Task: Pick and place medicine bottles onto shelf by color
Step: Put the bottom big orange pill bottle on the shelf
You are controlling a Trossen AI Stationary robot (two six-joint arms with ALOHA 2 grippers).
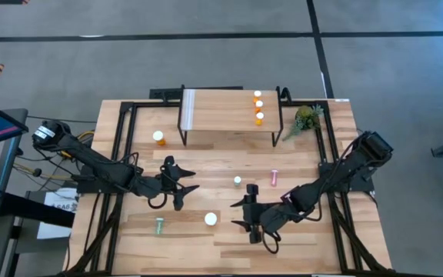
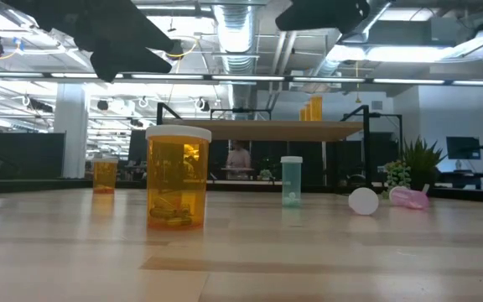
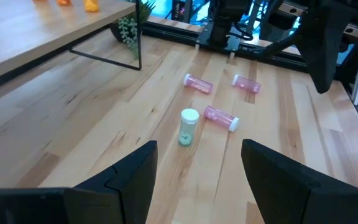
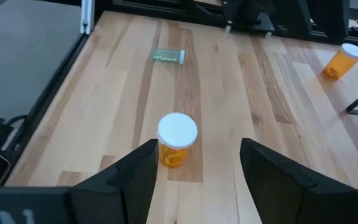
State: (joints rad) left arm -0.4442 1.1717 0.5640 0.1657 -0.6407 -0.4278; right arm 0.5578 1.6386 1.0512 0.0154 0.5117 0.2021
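Orange bottle (image 4: 177,147) — upright, white cap topmost, axis vertical.

We see a light-wood table (image 1: 206,246) carrying a small shelf (image 1: 218,114), scattered medicine bottles (image 1: 211,218) and a plant (image 1: 306,118). Three orange bottles (image 1: 258,107) line the shelf's right end.

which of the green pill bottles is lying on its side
The green bottle near the table's front left, lying flat on its side. The other green bottle stands upright mid-table, beside the pink ones.
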